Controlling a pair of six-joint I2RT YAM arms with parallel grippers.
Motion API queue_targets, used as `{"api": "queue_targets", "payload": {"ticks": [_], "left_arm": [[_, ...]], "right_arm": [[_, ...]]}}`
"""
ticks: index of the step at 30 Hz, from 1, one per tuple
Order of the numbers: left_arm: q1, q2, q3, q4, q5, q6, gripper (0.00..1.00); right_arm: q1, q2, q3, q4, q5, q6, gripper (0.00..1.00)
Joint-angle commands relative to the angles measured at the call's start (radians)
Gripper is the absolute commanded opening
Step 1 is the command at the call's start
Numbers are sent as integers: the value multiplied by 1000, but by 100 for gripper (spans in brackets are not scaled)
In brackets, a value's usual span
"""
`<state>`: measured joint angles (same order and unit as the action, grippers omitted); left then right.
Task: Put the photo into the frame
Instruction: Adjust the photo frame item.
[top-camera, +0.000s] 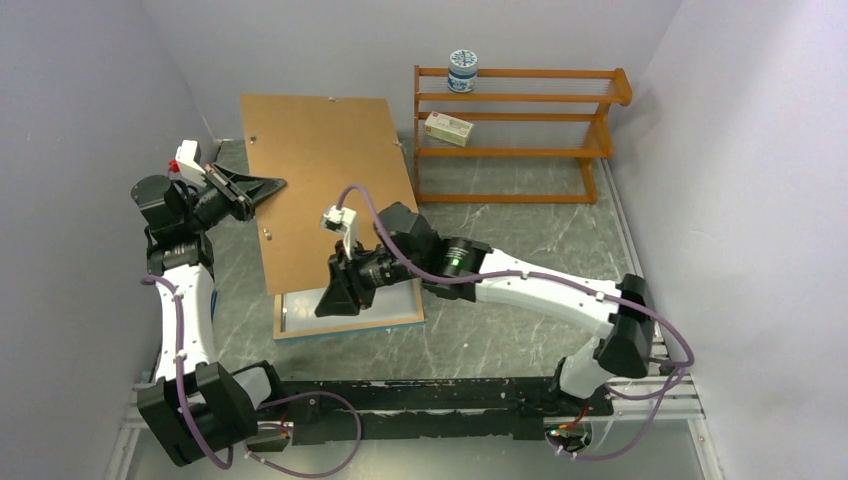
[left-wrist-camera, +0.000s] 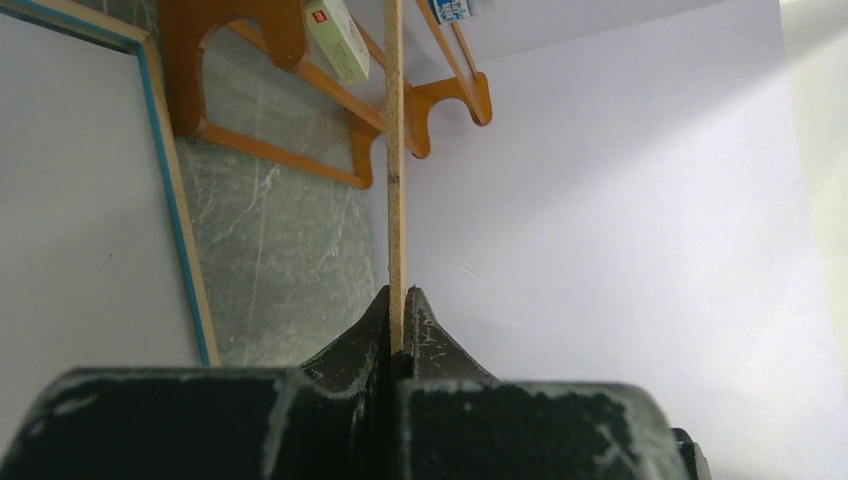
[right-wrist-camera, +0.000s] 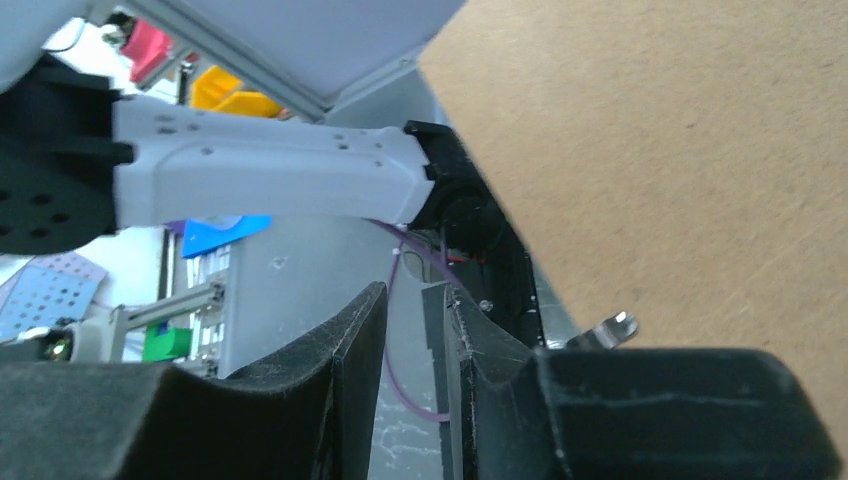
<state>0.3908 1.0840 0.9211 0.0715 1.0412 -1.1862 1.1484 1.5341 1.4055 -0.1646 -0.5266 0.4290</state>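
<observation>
The left gripper (top-camera: 262, 188) is closed on the left edge of the brown backing board (top-camera: 325, 170). In the left wrist view both fingers press flat against the thin edge of the board. The board's left side is held up off the counter (top-camera: 500, 230).

The right gripper (top-camera: 335, 295) hangs at the near edge of the board, above the frame (top-camera: 350, 327). Its jaws stand narrowly apart. The right wrist view shows a cable and part of the arm through the gap, with the board's brown face and a small metal tab (right-wrist-camera: 612, 325) just to one side.

The frame lies flat on the counter, near the centre. Its far part is covered by the board and its blue near edge is exposed. The photo (top-camera: 300, 308) lies inside the frame and shows only a white face.

At the far right of the counter stands a wooden shelf rack (top-camera: 530, 116). It carries a round tin (top-camera: 462, 71) on the top shelf and a small box (top-camera: 448, 129) on the shelf below.
</observation>
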Motion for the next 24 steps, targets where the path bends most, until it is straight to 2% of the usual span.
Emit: {"api": "queue_targets", "payload": {"ticks": [1,9,17,20,22,24], "left_arm": [[3,-20,8,102,60,-47,3],[3,-27,3,96,73,-38,3],[3,-8,25,97,108,-17,3],[4,-7,37,80,114,3,2],[3,-4,44,67,111,14,3],[5,-3,45,64,108,13,3]], "right_arm": [[18,53,111,-86,128,-24,31],[19,49,101,-131,385,16,30],[1,-67,-42,-109,599,87,30],[-19,-118,-106,-83,632,112,31],[-37,-154,-153,-52,593,106,40],[-64,-182,-186,-18,486,74,48]]}}
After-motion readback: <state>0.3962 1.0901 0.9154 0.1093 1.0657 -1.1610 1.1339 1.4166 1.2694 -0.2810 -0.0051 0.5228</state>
